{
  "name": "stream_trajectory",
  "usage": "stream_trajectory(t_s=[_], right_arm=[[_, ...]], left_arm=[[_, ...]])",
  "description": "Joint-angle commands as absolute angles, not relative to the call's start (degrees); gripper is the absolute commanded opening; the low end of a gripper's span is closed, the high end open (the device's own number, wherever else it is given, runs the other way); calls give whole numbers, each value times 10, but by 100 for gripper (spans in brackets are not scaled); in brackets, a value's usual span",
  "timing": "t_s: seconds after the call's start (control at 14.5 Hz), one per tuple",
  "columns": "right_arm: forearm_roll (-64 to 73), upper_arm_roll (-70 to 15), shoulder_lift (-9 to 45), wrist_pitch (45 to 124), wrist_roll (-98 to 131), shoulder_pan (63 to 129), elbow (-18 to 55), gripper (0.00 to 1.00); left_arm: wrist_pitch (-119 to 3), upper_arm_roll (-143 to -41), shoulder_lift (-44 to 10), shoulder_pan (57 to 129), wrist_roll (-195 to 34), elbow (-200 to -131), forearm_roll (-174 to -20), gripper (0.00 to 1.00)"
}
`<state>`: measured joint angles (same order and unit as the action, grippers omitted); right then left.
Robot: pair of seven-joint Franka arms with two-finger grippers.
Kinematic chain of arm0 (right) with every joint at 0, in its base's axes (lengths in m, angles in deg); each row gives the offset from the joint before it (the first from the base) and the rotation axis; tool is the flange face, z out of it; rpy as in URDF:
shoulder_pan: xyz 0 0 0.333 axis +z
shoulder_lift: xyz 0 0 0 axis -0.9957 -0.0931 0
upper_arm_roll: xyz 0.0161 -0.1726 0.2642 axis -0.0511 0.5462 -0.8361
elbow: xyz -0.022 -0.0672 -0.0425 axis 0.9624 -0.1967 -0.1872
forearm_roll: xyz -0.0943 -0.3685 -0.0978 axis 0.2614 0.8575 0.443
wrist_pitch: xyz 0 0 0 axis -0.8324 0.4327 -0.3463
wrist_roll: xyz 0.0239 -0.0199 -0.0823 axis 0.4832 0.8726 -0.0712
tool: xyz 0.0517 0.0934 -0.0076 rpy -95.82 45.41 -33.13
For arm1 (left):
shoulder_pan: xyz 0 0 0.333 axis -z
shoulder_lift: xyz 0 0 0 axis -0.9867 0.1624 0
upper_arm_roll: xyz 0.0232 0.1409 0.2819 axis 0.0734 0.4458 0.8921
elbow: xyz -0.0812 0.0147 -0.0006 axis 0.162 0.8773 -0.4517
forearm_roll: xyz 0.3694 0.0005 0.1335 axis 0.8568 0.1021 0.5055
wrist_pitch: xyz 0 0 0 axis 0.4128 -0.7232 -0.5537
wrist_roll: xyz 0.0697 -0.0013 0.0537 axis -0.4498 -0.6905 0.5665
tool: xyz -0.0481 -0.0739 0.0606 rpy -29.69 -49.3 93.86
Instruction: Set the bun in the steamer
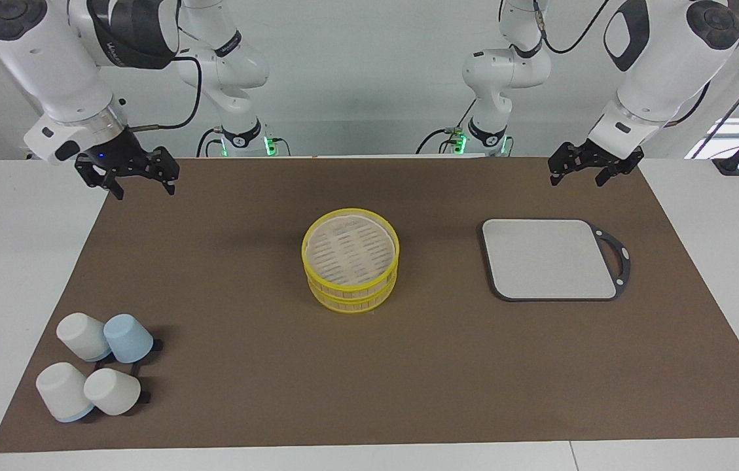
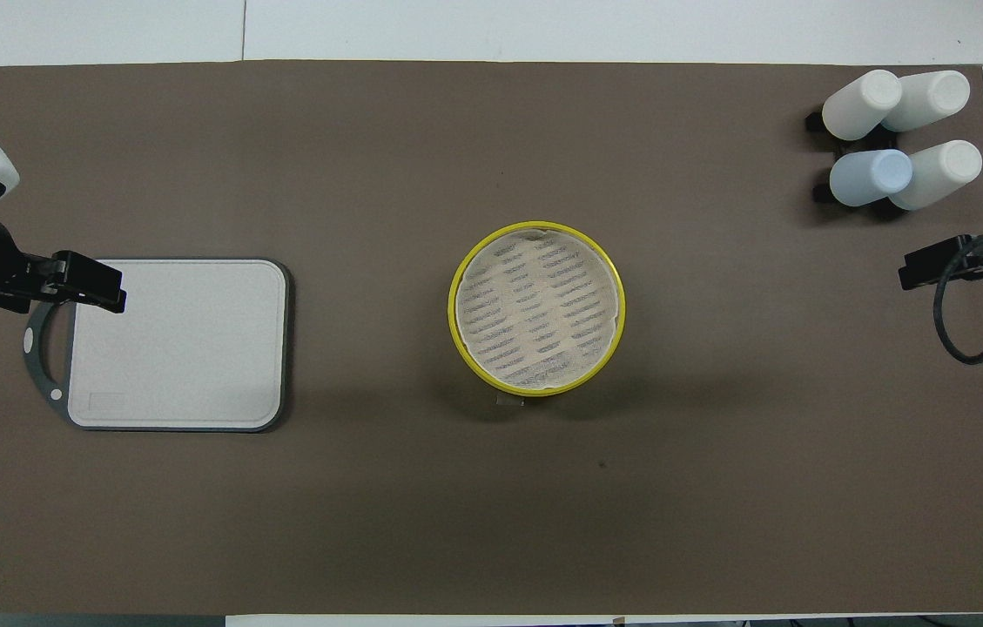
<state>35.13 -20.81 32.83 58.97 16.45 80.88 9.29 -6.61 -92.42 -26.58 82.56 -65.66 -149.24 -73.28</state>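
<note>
Steamer alone mid-mat, both arms waiting

The brown mat point(image 1: 369, 366) bears the board point(image 1: 549, 258) toward the left arm's end and the steamer point(image 1: 351, 268) at centre, its slatted floor bare. Four cups point(image 1: 97, 369) stand toward the right arm's end. Left gripper point(image 1: 584, 171) and right gripper point(image 1: 140, 183) hang released above the middle of the mat's left and right ends.

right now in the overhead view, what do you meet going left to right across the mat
left hand → grey board → steamer → cluster of upturned cups → right hand. No bun shows in either view.
</note>
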Motion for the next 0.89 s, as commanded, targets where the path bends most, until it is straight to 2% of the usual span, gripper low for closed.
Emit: stream_trajectory(t_s=[0.0,0.83], right_arm=[[342,-215,323,583,172,798,83,100],[352,-215,324,603,215,799,88,100]], left_arm=[[-82,-920,-275,832,-654,-1506,-725,100],[-86,-920,-273,832,-655,-1506,-725,100]])
